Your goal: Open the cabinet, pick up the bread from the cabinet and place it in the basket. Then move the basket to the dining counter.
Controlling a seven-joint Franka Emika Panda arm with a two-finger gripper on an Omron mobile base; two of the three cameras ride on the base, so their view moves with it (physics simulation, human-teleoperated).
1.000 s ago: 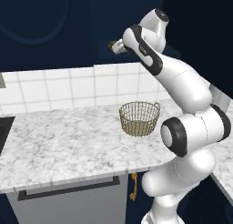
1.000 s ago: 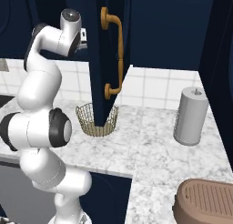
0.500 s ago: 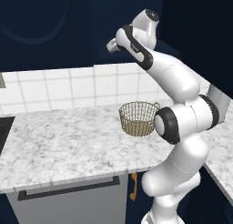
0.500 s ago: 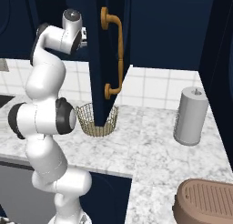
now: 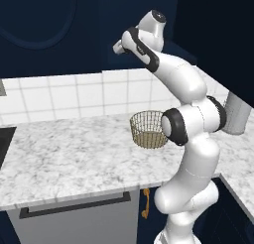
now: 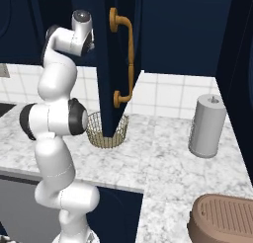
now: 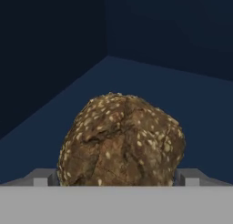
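A: Dark navy kitchen, marbled counter (image 5: 74,158) under the cabinet (image 6: 106,49), whose door stands swung out with its brass handle (image 6: 129,59) facing the right base camera. What has moved?

B: The gripper (image 7: 118,178). Over the last second the hand (image 5: 119,47) has pushed a little further into the cabinet and the arm has turned with it. The jaws have stayed as wide as they go.

A: Holding anything?

B: No. The bread (image 7: 122,141) sits on the cabinet floor, close in front of the hand camera, and one finger tip shows on either side of its base. Whether the tips touch the crust, I cannot tell.

A: So the opening step is done.

B: I judge so, and the reach is nearly over. The loaf looks centred between the fingers, so the next move is probably to close on it.

A: And the basket (image 5: 149,130)?

B: On the counter below the cabinet, just beside the arm, with no bread in it. The loaf is lumpy and rounded, so a grip placed too low or too shallow could let it roll out on the way down.
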